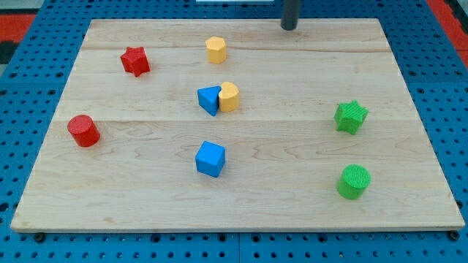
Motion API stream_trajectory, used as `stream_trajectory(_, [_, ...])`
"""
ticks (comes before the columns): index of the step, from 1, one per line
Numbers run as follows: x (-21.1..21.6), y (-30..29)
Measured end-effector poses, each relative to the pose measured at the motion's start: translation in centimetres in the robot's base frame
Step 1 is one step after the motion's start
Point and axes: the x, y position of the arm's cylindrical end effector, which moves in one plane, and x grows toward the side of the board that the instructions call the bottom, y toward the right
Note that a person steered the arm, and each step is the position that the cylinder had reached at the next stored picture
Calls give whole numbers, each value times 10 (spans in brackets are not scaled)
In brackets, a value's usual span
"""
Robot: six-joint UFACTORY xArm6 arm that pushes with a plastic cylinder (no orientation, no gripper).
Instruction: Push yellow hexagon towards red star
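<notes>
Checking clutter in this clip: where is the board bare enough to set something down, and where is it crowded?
Bare: the stretch between the blue cube and the green star; also the bottom-left corner below the red cylinder. Crowded: mid-board, where the blue triangular block touches a yellow block. My tip sits at the top edge.

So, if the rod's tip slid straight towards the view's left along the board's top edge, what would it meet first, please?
Probably nothing: my tip sits nearer the view's top than the yellow hexagon block, so that line looks free, though depth is uncertain.
</notes>
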Motion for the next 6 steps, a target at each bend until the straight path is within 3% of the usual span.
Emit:
stream_trajectory(2, [19, -6])
stream_trajectory(5, [76, -211])
stream_trajectory(6, [66, -210])
